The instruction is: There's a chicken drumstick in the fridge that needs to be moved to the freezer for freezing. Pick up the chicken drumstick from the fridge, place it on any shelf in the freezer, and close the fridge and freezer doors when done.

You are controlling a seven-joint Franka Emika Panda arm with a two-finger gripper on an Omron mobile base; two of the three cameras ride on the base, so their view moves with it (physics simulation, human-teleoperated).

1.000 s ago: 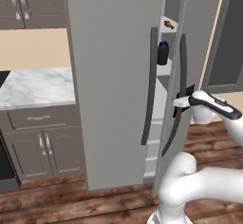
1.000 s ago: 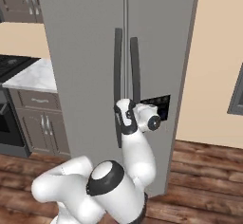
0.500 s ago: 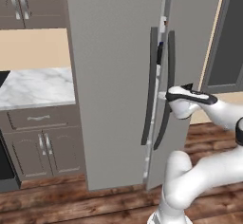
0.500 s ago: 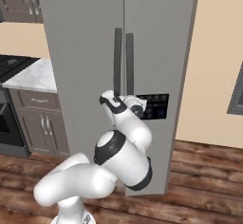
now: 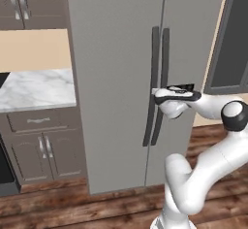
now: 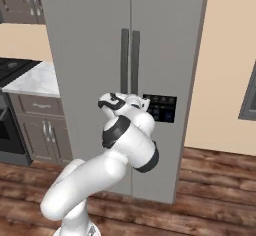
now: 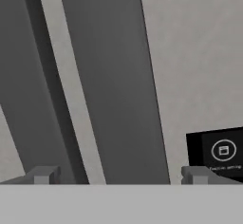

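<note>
while doors (image 5: 121, 77) sit shut, pincer (image 7: 118, 175) (spread wide) faces handles (image 5: 160, 85)

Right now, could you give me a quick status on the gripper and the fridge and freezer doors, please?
Gripper open, empty, fingers astride the right door handle. Fridge and freezer doors look shut. Chicken drumstick out of sight. Nothing in the way.

Beige wall (image 6: 225, 55), wood-plank floor (image 6: 210, 210) — grey cabinets (image 5: 41, 148) under a marble counter (image 5: 34, 89)
</note>
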